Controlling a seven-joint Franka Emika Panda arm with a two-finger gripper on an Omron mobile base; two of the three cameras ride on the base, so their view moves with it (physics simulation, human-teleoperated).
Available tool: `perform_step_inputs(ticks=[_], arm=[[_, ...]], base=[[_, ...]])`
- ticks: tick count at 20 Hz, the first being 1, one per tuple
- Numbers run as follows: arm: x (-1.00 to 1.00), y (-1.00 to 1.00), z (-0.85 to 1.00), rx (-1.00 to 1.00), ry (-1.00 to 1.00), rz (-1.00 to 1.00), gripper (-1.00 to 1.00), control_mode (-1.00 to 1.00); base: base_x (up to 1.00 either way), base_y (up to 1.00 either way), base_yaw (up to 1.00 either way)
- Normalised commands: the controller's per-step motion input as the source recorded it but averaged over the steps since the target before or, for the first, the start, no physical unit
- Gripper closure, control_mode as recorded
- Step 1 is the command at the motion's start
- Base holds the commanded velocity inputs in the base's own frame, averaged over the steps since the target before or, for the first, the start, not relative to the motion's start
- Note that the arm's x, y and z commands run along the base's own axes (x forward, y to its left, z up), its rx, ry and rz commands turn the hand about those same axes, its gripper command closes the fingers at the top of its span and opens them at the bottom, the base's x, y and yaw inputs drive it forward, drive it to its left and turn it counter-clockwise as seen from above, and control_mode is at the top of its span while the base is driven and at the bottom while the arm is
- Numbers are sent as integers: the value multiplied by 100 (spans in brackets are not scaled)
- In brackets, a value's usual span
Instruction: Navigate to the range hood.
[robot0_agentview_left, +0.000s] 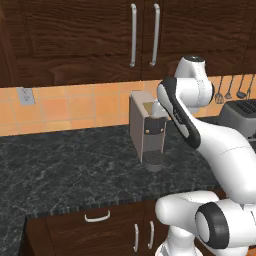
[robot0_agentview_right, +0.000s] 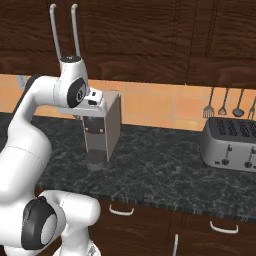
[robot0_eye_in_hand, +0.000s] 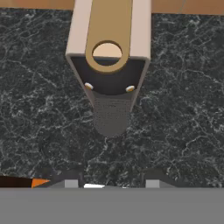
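Left base view has the robot parked before a dark speckled bench (robot0_agentview_left: 65, 170) with a beige coffee machine (robot0_agentview_left: 147, 132) standing on it, dark wood cabinets (robot0_agentview_left: 75, 35) with silver handles overhead and an orange tiled wall (robot0_agentview_left: 65, 107) behind. Above the bench the base views show cabinet doors and no wide charcoal slab with a display or buttons — so where the range hood stands I cannot tell; judging by this, the drive is not finished and the base has some way to go, likely sideways along the bench. Right base view adds a silver toaster (robot0_agentview_right: 231, 142) and hanging utensils (robot0_agentview_right: 230, 105) further right. Hand view looks straight down on the coffee machine, the gripper (robot0_eye_in_hand: 111, 183) held above the bench with its two tips set apart and nothing between them — open, carrying nothing. No stove or cooktop appears either, so which direction to drive remains a guess.
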Motion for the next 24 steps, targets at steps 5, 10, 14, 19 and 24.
perform_step_inputs(ticks=[5,10,14,19,24], arm=[[0,0,0,0,0,0,-100,100],[0,0,0,0,0,0,-100,100],[0,0,0,0,0,0,-100,100],[0,0,0,0,0,0,-100,100],[0,0,0,0,0,0,-100,100]], base=[[-11,0,-1],[-55,-11,-9],[5,4,3],[-32,3,52],[-34,1,70]])
